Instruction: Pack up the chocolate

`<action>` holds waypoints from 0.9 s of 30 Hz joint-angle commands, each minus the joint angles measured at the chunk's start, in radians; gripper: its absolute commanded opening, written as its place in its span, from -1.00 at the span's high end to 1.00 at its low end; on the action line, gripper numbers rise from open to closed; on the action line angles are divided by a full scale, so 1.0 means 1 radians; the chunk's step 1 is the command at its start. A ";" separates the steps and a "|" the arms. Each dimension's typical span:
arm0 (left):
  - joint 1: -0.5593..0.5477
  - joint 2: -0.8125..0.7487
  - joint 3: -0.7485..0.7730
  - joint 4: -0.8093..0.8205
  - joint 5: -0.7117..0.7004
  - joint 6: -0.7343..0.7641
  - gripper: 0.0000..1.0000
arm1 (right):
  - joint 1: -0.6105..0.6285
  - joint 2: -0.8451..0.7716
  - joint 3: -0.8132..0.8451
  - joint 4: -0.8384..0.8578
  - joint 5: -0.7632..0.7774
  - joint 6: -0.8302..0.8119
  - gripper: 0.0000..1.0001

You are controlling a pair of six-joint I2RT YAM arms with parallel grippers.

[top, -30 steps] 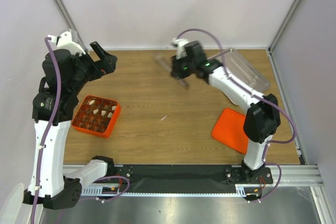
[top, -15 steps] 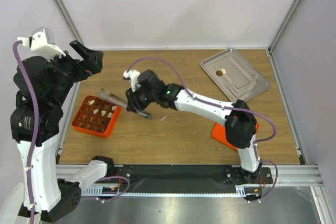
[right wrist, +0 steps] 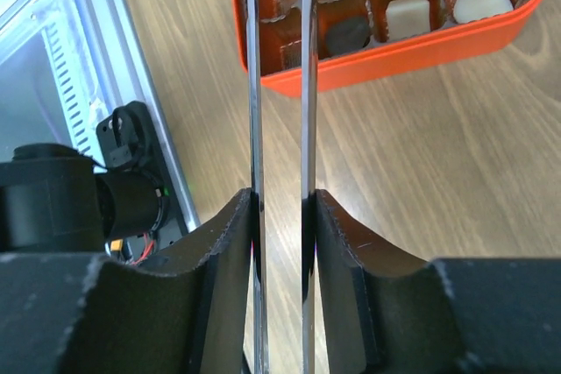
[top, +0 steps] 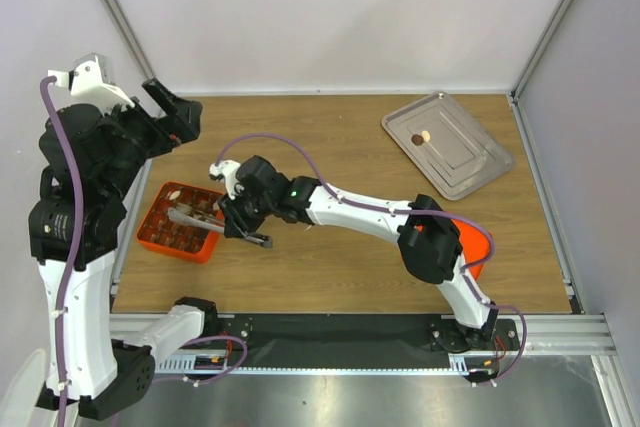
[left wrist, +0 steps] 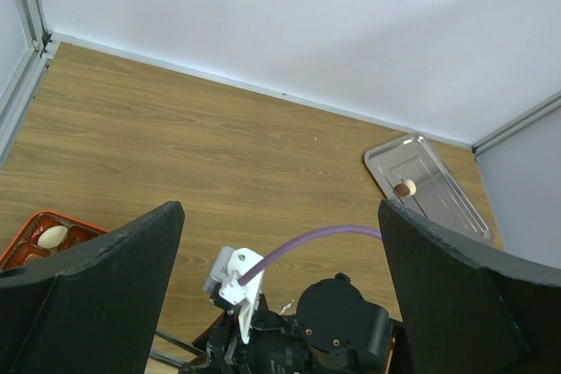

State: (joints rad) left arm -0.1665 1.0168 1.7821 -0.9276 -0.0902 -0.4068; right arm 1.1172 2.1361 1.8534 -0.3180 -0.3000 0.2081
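Steel tongs (right wrist: 307,85) sat clamped in the right jaws, which were partly closed on the two blades. The tips reached over the orange box (right wrist: 394,54), where the chocolate (right wrist: 349,34) lay in cells just ahead. Raised well apart, the left jaws gaped wide and empty. Two pieces (top: 422,137) rested on the far tray (top: 470,162).

White plastic arm shells (top: 85,297) alternate with bulky black joint housings (top: 432,247). A purple cable (top: 262,138) trails along each arm. A tiny green light (top: 296,189) glows, seemingly an indicator. Wide matte black fingers (left wrist: 96,278) have rounded corners.
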 commanded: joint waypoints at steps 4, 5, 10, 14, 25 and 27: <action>0.007 -0.017 -0.003 0.021 0.010 0.026 -0.99 | 0.004 0.051 0.079 0.003 0.022 -0.021 0.27; 0.007 -0.017 -0.004 0.019 0.009 0.028 -1.00 | 0.004 0.056 0.078 0.003 0.022 -0.021 0.26; 0.007 -0.027 -0.035 0.035 0.006 0.026 -1.00 | 0.006 0.097 0.086 -0.010 0.006 -0.022 0.26; 0.007 -0.023 -0.044 0.039 0.009 0.025 -0.99 | 0.006 0.099 0.081 -0.004 0.013 -0.029 0.20; 0.007 -0.006 -0.021 0.036 0.038 0.019 -0.99 | 0.003 0.067 0.142 -0.006 0.071 -0.058 0.10; 0.007 -0.003 -0.010 0.030 0.046 0.020 -0.99 | -0.002 0.033 0.139 0.002 0.088 -0.064 0.10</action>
State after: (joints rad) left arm -0.1669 1.0077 1.7378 -0.9154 -0.0704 -0.3996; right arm 1.1179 2.2444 1.9427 -0.3450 -0.2596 0.1707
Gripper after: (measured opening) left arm 0.996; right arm 0.450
